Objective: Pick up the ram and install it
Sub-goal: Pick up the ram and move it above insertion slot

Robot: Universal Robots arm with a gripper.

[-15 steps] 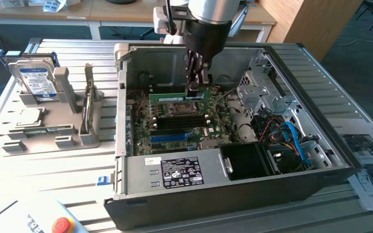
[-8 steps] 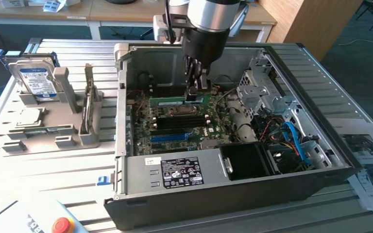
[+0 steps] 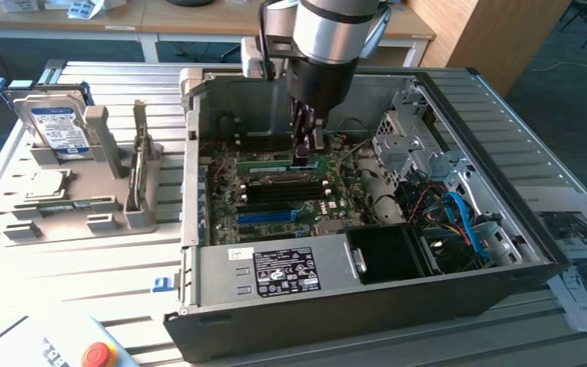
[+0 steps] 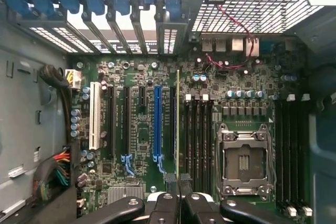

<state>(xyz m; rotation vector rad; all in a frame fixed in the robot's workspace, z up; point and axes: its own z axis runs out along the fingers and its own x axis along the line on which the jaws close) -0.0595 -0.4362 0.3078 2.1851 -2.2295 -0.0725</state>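
Fingers (image 4: 169,183) pinched nearly together clamp the thin green ram stick (image 4: 178,124) edge-down above the green motherboard (image 4: 142,145) inside the open black computer case (image 3: 375,306), parallel to black memory slots (image 4: 198,140) beside the long blue slot (image 4: 157,121), apparently for alignment.

Arm (image 3: 326,46) upright, end effector (image 3: 306,151) pointing down, pinched

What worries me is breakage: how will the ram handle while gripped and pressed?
The ram looks thin and straight edge-on, so it is probably stiff and light but fragile against sideways bending. Pinched in the gripper, it might pivot if pushed unevenly.
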